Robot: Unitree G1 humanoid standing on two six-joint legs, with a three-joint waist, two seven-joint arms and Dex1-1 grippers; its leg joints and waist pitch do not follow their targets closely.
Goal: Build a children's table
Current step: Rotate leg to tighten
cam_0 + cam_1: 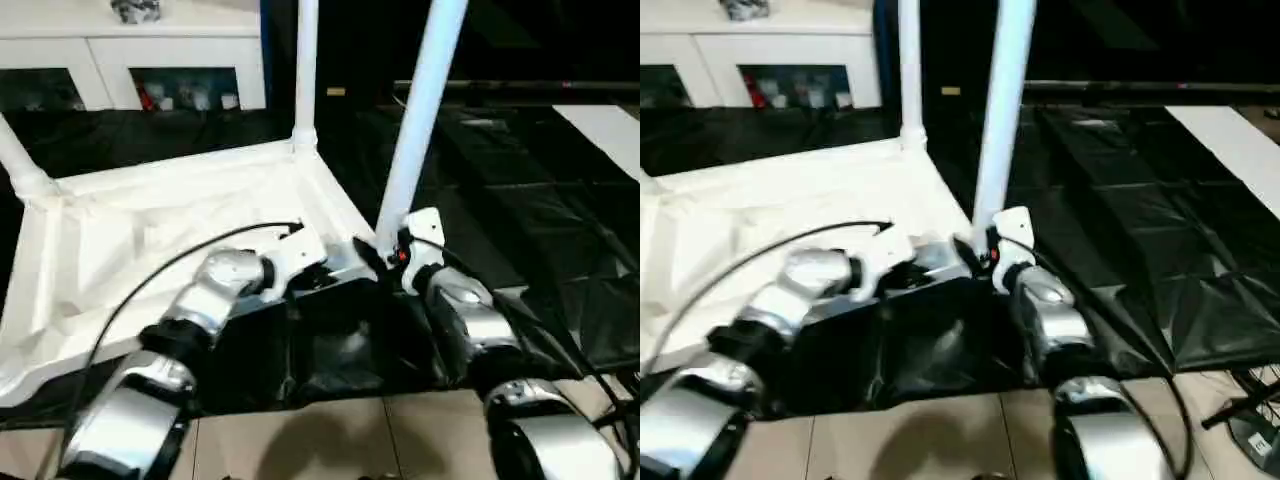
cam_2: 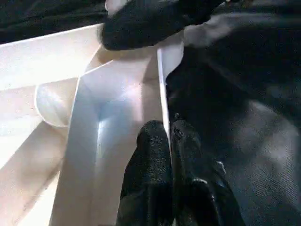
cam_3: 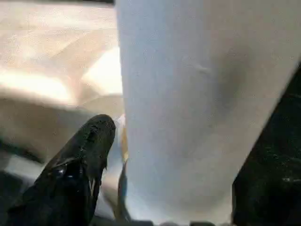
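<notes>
Upside-down kids' table, near-corner leg being dealt with

Head views: the children's table is seen lying top-down on the black-draped table, with a far leg plugged in and a near leg standing at the near corner; a white glass-door cabinet sits behind, tan floor tiles in front. Left wrist view: the left gripper is pinched shut on the thin rim of the tabletop. Right wrist view: the right gripper is right at the leg's base, one black finger beside the tube; it's not clamped. Hollow plastic, so probably light, stiff-ish and slick; likely best grabbed low on the leg near the socket, plus the rim.
</notes>
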